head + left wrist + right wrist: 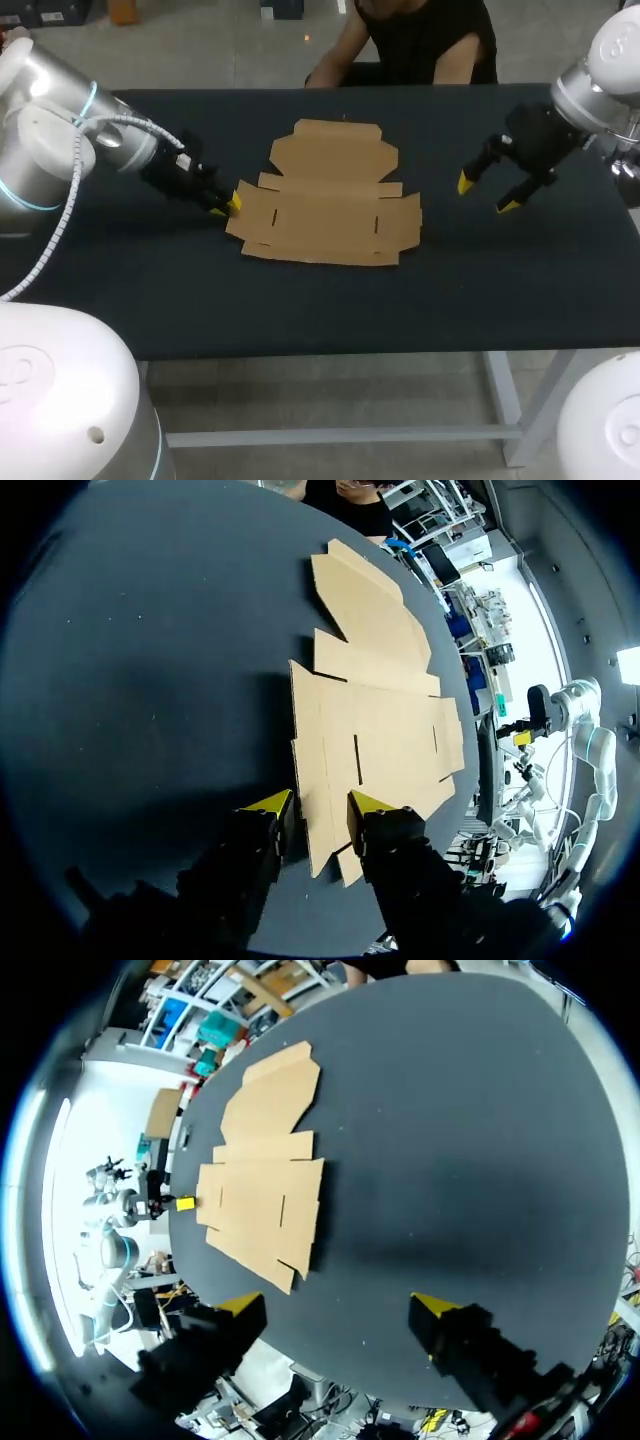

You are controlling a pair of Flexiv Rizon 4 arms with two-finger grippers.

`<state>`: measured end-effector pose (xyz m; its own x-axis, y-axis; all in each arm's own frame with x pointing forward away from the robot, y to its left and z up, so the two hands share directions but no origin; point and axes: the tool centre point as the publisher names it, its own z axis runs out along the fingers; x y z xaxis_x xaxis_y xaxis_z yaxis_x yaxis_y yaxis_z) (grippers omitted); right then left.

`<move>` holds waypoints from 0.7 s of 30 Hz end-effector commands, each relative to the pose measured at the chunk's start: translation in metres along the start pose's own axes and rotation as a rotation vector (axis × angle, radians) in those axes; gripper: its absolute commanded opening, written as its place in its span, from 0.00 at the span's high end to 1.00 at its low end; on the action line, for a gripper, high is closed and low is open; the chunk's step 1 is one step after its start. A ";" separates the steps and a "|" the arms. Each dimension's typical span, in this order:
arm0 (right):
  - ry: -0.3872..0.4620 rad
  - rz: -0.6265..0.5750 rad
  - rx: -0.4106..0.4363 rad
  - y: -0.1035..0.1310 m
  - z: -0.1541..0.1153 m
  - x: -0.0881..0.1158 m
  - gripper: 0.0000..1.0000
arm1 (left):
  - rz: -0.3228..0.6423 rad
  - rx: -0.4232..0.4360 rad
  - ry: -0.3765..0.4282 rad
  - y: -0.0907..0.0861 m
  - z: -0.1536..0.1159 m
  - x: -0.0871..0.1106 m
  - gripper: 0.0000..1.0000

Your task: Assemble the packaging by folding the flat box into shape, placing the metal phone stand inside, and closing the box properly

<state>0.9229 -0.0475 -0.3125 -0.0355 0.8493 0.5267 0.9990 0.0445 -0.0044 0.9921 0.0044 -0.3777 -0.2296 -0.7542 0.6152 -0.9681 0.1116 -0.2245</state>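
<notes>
Yellow-tipped fingers of the left gripper (320,805) stand narrowly apart, holding nothing, at the near left corner of the flat box (375,730), whose edge lies between them. From there the cardboard spreads rightward over the tabletop (500,290). Its length seems to run from my side toward the far edge, lid panel pointing away. The right gripper (487,195) hangs wide open, well apart from the right flaps, so the left arm is nearer.

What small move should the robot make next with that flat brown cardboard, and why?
Probably close the left gripper on the side flap of the flat brown cardboard box and lift it: the flap's edge lies between its open yellow-tipped fingers, while the right gripper hangs open, clear of the box.
</notes>
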 end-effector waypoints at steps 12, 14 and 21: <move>0.003 -0.012 0.036 0.003 0.006 0.002 0.00 | 0.078 -0.113 0.075 -0.033 0.003 -0.013 0.00; 0.002 -0.012 0.037 0.002 0.006 0.003 0.00 | 0.091 -0.133 0.074 -0.035 0.004 -0.010 0.01; 0.003 -0.010 0.037 0.001 0.006 0.004 0.00 | 0.117 -0.217 0.075 -0.039 0.013 -0.005 0.11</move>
<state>0.9230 -0.0405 -0.3167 -0.0460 0.8470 0.5296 0.9972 0.0701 -0.0256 1.0231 -0.0008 -0.3781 -0.3419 -0.6790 0.6497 -0.9396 0.2580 -0.2248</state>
